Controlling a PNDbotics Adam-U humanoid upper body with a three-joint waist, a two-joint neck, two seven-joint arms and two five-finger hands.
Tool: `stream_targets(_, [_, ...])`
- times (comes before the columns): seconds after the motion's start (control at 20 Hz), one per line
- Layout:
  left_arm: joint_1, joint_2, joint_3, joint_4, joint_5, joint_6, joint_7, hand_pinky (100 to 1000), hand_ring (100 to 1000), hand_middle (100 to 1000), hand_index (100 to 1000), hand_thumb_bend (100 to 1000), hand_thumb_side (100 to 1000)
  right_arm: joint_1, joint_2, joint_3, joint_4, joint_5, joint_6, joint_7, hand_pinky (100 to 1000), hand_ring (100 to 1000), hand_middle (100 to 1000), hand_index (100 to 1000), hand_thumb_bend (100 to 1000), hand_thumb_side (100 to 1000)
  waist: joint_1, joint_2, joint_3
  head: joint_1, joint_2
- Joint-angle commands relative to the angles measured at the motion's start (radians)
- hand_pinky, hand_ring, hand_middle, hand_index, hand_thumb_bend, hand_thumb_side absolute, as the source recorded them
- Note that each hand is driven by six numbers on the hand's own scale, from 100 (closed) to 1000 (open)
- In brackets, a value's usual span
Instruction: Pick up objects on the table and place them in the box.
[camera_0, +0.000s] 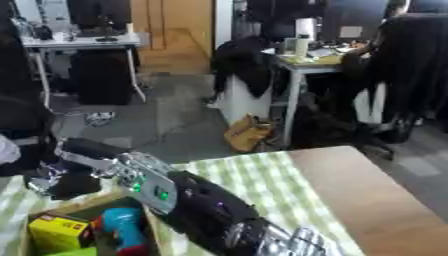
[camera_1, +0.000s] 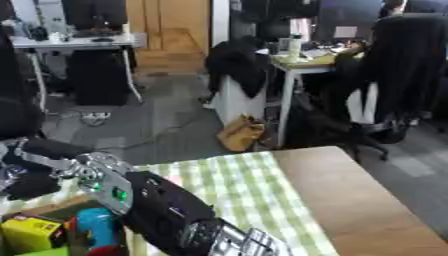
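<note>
A cardboard box (camera_0: 87, 204) stands at the lower left on the checked cloth. Inside it lie a yellow carton (camera_0: 58, 233) and a blue and red object (camera_0: 122, 231). My right arm (camera_0: 206, 207) comes up from the bottom edge and stretches left across the box's far corner. Its hand (camera_0: 72, 183) shows as a dark shape just beyond the box's far rim, and I cannot make out whether anything is in it. The left hand shows in neither view.
A green and white checked cloth (camera_0: 254, 177) covers the table's left part, with bare wood (camera_0: 372, 200) to the right. Beyond the far edge are the office floor, a brown bag (camera_0: 247, 132), desks and chairs.
</note>
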Motion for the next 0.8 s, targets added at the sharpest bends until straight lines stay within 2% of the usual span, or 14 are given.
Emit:
stream_targets(0.05, [-0.021,-0.002,0.005,-0.013,-0.008,-0.017,0.017,832,872,826,857,271,1000,-0.01,0.0,-0.011,0.013,0.038,-0.035,-0.009,100,100,100,451,100,727,-0.008,0.008,0.0,0.035,0.013])
stream_targets(0.3, [-0.024,-0.006,0.005,-0.013,-0.011,-0.018,0.019,832,873,826,857,269,1000,0.009,0.005,-0.018,0.044,0.075,-0.076,-0.015,100,100,100,452,100,731,-0.008,0.015,0.0,0.055,0.022])
stream_targets(0.65, [-0.024,-0.009,0.007,-0.013,-0.017,-0.019,0.023,833,872,826,856,268,1000,0.025,0.004,-0.032,0.086,0.136,-0.122,-0.041,100,100,100,450,100,738,-0.009,0.025,0.001,0.05,0.015])
stream_targets(0.7, [-0.024,-0.01,0.007,-0.013,-0.018,-0.018,0.023,833,872,826,856,267,1000,0.026,0.003,-0.033,0.089,0.147,-0.13,-0.047,100,100,100,449,100,705,-0.01,0.026,0.001,0.049,0.013])
stream_targets(0.75, [-0.024,-0.01,0.007,-0.013,-0.018,-0.018,0.024,833,872,826,856,266,1000,0.026,0.001,-0.034,0.09,0.16,-0.139,-0.055,100,100,100,448,100,745,-0.01,0.026,0.001,0.048,0.011])
stream_targets(0.8, [-0.023,-0.01,0.007,-0.013,-0.019,-0.018,0.025,833,872,826,856,266,1000,0.027,0.0,-0.035,0.092,0.174,-0.148,-0.064,100,100,100,448,100,745,-0.01,0.026,0.001,0.048,0.01])
